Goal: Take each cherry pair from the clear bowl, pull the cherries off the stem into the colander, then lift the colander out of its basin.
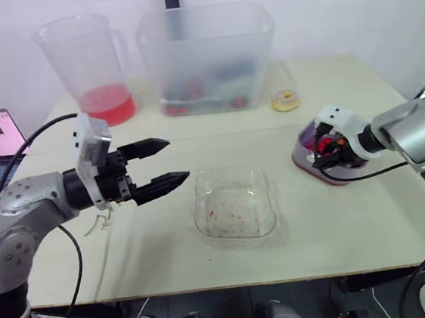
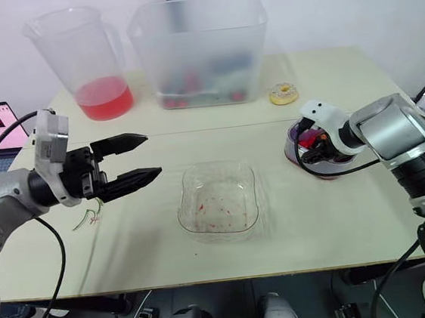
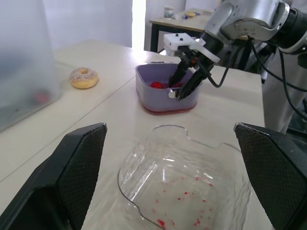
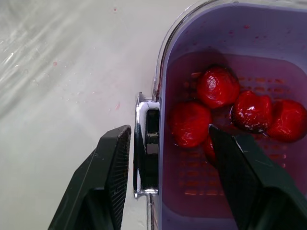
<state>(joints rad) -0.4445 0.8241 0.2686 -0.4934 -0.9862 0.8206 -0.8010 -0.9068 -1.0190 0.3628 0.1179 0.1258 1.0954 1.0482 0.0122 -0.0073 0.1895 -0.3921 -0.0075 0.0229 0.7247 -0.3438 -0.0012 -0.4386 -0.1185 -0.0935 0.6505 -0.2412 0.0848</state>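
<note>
Jaws of the left gripper (image 1: pixel 176 160) gape wide and empty above the table (image 1: pixel 356 220), just left of the clear bowl (image 1: pixel 234 202), which holds only red juice specks. Right gripper (image 4: pixel 169 132) jaws stand apart astride the rim of the colander (image 4: pixel 216 38), 1 finger outside, 1 inside among the cherries (image 4: pixel 218 86)

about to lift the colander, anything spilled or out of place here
Minor things: bare cherry stems lie loose on the table, red juice flecks spatter the clear bowl, and a donut sits near the back, unrelated to the job. Nothing tipped or broken.
</note>
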